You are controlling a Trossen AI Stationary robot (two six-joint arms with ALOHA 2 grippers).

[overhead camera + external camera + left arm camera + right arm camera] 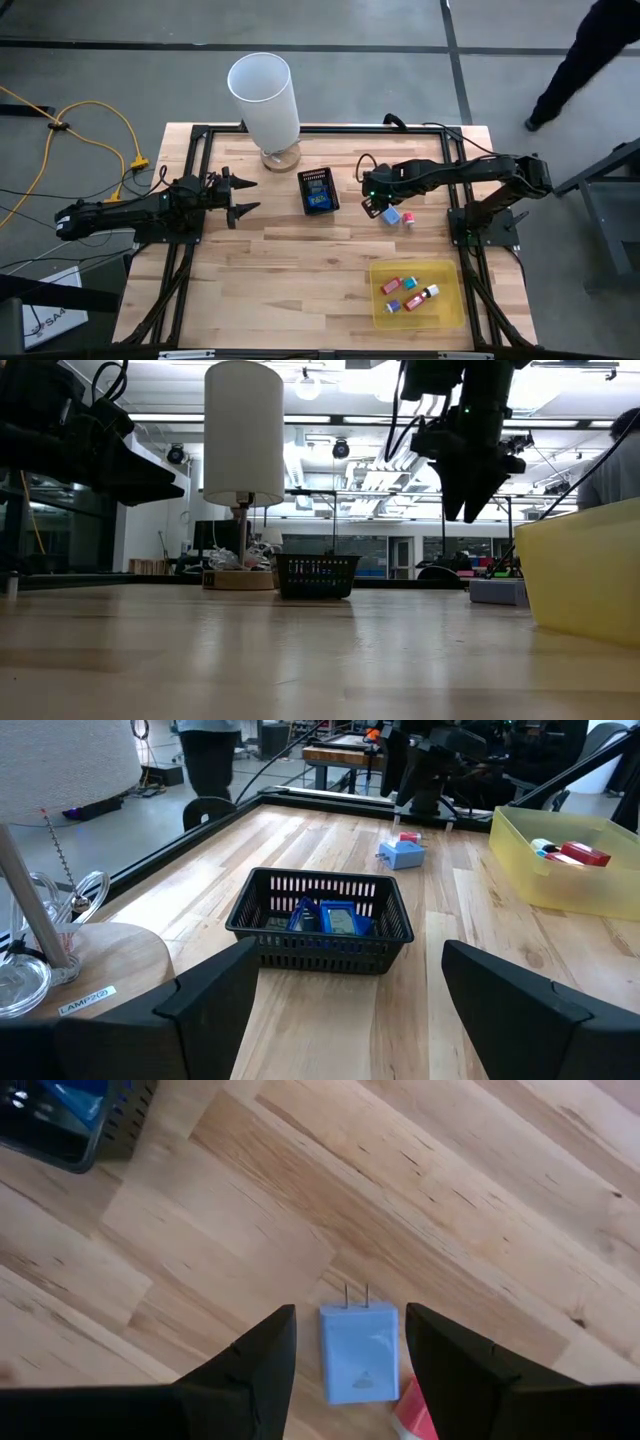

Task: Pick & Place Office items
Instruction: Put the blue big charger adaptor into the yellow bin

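Right wrist view looks straight down past the right gripper [350,1350], whose fingers stand partly open on either side of a pale blue plug adapter [358,1350] lying flat on the worktop [480,1210], prongs pointing away; nothing is gripped yet, and a red piece [415,1410] lies touching the adapter's corner. From above, this gripper hangs over the pair, between the black mesh box [318,191] and the yellow tray [447,316] nearer the front edge, which already holds several small coloured office items [410,294]. I judge the step to be the reach onto the adapter: the next move calls for lowering squarely, closing on its flat sides without catching the red piece, then carrying it to the tray. Farther off, the left gripper [238,197] waits with fingers wide and empty, facing the mesh box near the white lamp [265,100].
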